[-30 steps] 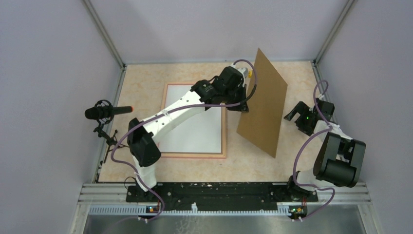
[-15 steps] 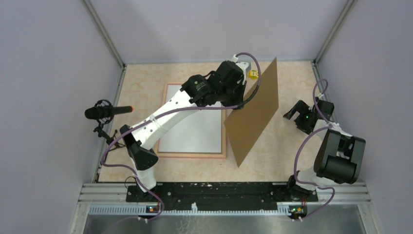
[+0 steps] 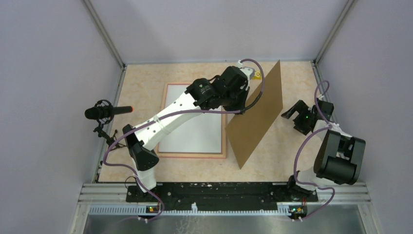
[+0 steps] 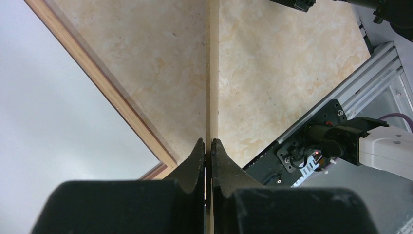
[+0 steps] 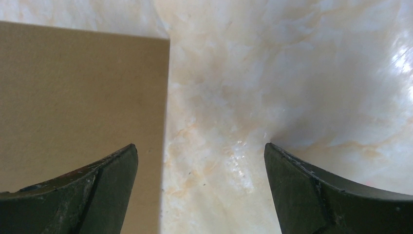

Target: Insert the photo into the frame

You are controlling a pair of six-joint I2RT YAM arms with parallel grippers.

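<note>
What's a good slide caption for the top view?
Left claw grips the brown backing board, steeply tilted beside the frame, photo white side up inside; right claw open.

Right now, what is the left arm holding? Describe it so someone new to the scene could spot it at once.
On the marbled table, look just right of the pinkish frame lying flat. There a thin board is held up at a tilt, pinched at its edge by the left end effector. Unlike the frame, it is a solid, plain brown sheet, not lying flat.
</note>
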